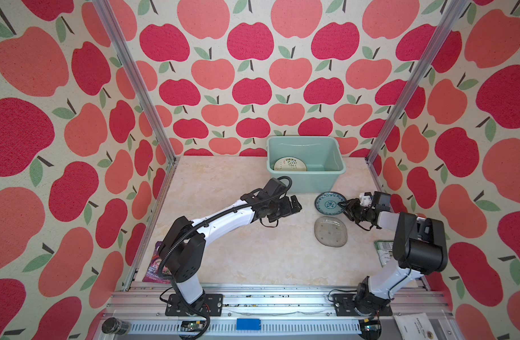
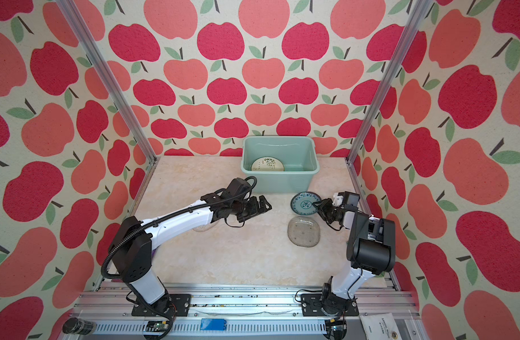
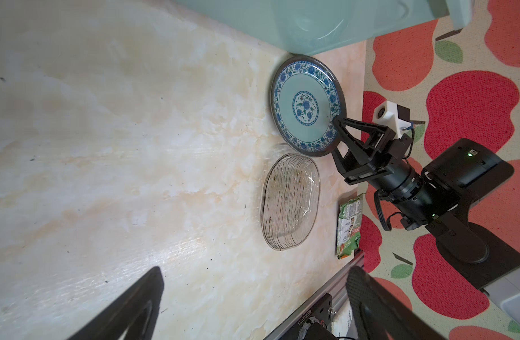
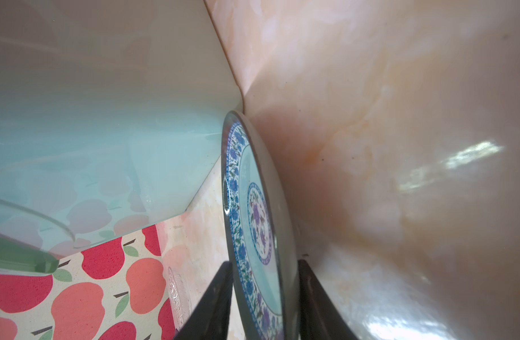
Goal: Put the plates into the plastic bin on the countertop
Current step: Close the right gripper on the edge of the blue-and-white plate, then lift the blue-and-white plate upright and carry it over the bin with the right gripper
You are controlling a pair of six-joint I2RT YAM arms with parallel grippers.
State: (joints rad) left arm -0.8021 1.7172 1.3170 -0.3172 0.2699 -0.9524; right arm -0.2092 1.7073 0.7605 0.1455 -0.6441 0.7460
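A blue patterned plate [image 1: 329, 204] [image 2: 305, 203] [image 3: 307, 106] [image 4: 253, 212] lies on the countertop [image 1: 238, 250], just in front of the plastic bin [image 1: 306, 137] [image 2: 279, 137] [image 3: 311, 23]. My right gripper [image 1: 345, 206] [image 2: 320, 204] [image 3: 336, 132] [image 4: 264, 262] has one finger over and one under the plate's right rim, closing on it. A clear glass plate [image 1: 330, 231] [image 2: 303, 231] [image 3: 291, 200] lies nearer the front. A cream floral plate [image 1: 289, 164] [image 2: 267, 164] rests inside the bin. My left gripper [image 1: 297, 204] [image 2: 266, 204] [image 3: 254, 270] hovers open and empty left of the blue plate.
A green packet [image 1: 384, 250] [image 3: 350, 223] lies by the right wall under my right arm. A purple packet [image 1: 155, 270] sits at the front left corner. Part of another glass plate [image 2: 204, 228] shows under my left forearm.
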